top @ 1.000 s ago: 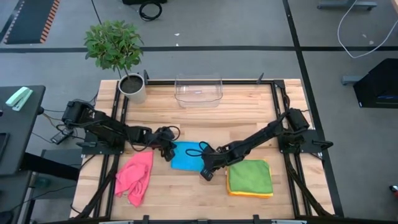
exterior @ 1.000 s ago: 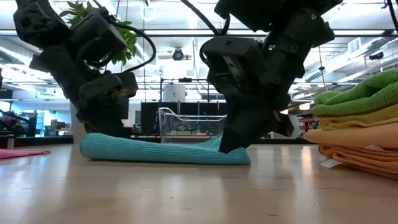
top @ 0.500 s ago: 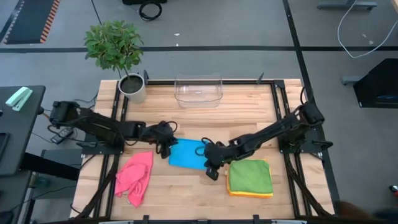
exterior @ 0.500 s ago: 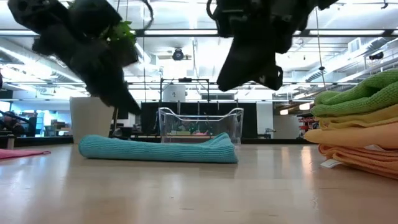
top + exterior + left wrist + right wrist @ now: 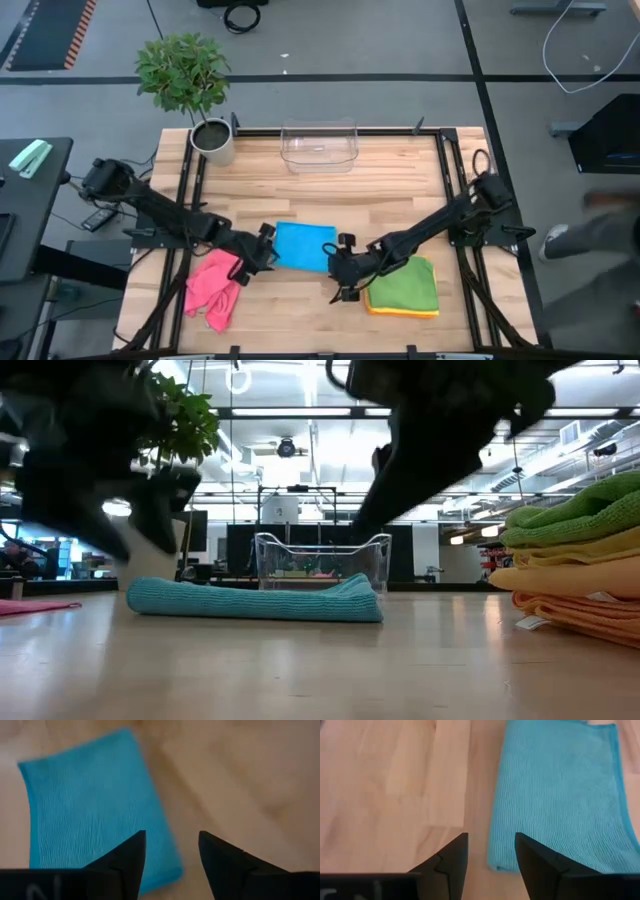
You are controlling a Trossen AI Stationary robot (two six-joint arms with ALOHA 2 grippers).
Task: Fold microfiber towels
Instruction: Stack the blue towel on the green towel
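Note:
A blue microfiber towel (image 5: 305, 246) lies folded flat on the wooden table (image 5: 300, 190) at its middle; it also shows in the low view (image 5: 255, 602) and in both wrist views (image 5: 95, 805) (image 5: 560, 795). My left gripper (image 5: 255, 258) (image 5: 171, 840) hangs open just off the towel's left edge. My right gripper (image 5: 340, 278) (image 5: 491, 840) hangs open off its near right corner. Both are clear of the cloth. A crumpled pink towel (image 5: 215, 285) lies at the near left. A folded stack with a green towel on top (image 5: 402, 285) (image 5: 575, 560) sits at the near right.
A clear plastic bin (image 5: 320, 145) (image 5: 320, 560) stands at the far middle of the table. A potted plant (image 5: 190, 85) stands at the far left corner. Bare wood lies between the blue towel and the bin. A person's shoe (image 5: 555, 240) shows on the floor to the right.
Both grippers have opened and let go of the blue towel. They have risen off it, drawn a little toward the table's near edge, and rolled their wrists. The towel stays folded flat where it was laid.

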